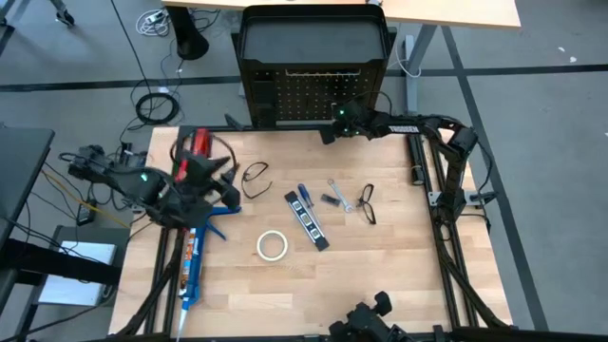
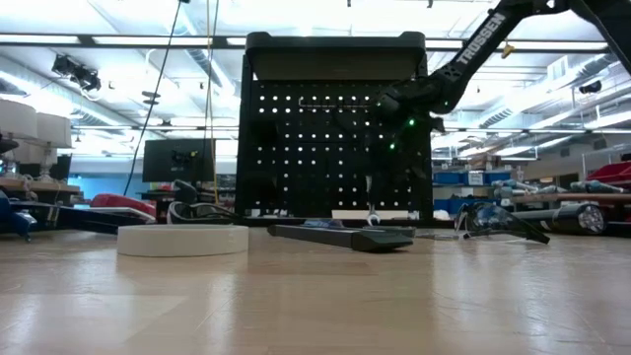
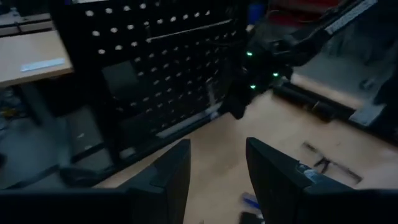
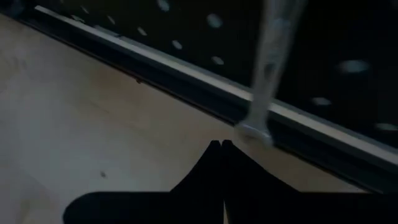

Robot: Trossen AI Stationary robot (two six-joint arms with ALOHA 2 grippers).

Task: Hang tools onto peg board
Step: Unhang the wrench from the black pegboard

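Tools lie spread on the wooden table (image 1: 380, 275), mid-table and well in front of the peg board. Near the middle: white tape roll (image 1: 272, 246), flat, alone. Just behind it a black-and-white spirit level (image 1: 308, 219) lies slanted, with the blue-handled screwdriver (image 1: 304, 195) beside it, the two touching or nearly so. To their right a silver wrench (image 1: 340, 196) lies flat next to a pair of safety glasses (image 1: 368, 203). A second pair of glasses (image 1: 255, 177) sits left of the screwdriver, near the left gripper.

Left gripper (image 1: 211, 180) hovers over the left side of the table, above a red-handled tool (image 1: 197, 144) and the long blue caulking gun (image 1: 195, 261). Its fingers (image 3: 175, 169) stand apart with nothing between them, pointed toward the board.

Farther back, the right gripper (image 1: 328, 133) is at the base of the peg board (image 1: 313, 95), arm reaching in from the right edge. Its fingers are closed together, tips meeting, holding nothing. Right in front of them a second silver wrench (image 4: 268, 68) hangs upright against the board face, its lower end just above the board's bottom frame, apart from the fingertips.

Peg board stands upright at the table's far edge. Low view shows the right arm coming down across its right half.
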